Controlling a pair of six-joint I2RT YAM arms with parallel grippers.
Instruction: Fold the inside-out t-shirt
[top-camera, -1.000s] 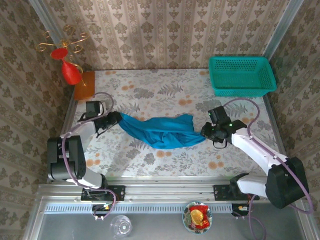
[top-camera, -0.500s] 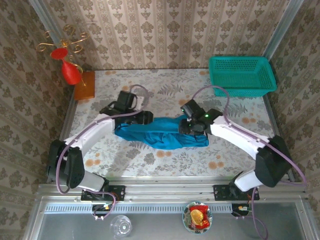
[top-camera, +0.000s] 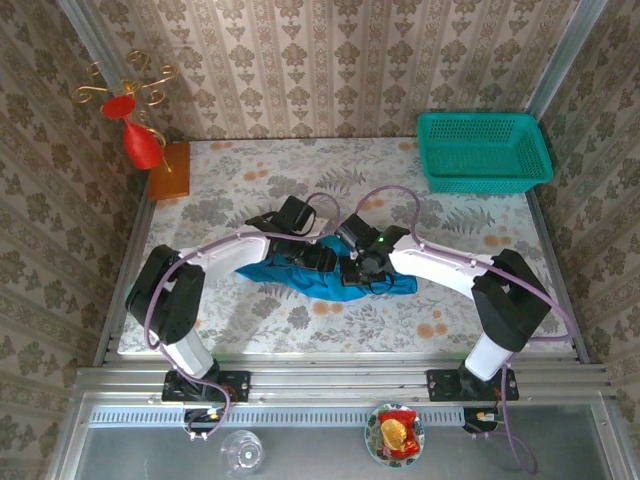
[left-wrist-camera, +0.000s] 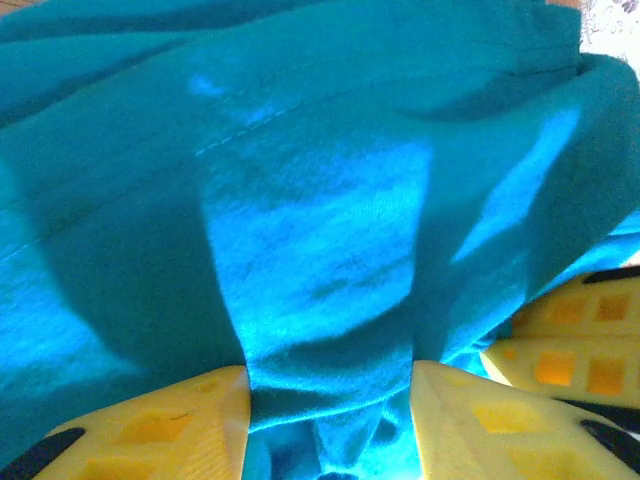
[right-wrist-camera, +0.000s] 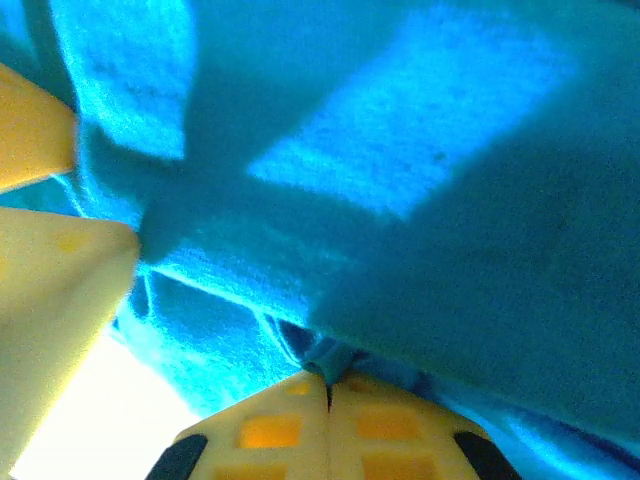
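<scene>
The inside-out t-shirt is a bright blue cloth lying in a long rumpled strip across the middle of the flowered table. Both arms meet over it. My left gripper has a thick fold of the t-shirt filling the gap between its yellow fingers; its midpoint lies on cloth. My right gripper has its fingers pressed together, pinching a small tuck of the t-shirt at the tips. Each wrist view catches the other gripper's yellow fingers at its edge.
A teal mesh basket stands at the back right corner. An orange block with a red ornament sits at the back left. Bare tablecloth lies left and right of the strip. A plate and a glass sit below the front rail.
Both grippers have travelled inward from the shirt's two ends to its middle. The shirt went from a long stretched strip to a long rumpled one. The right gripper has closed.
</scene>
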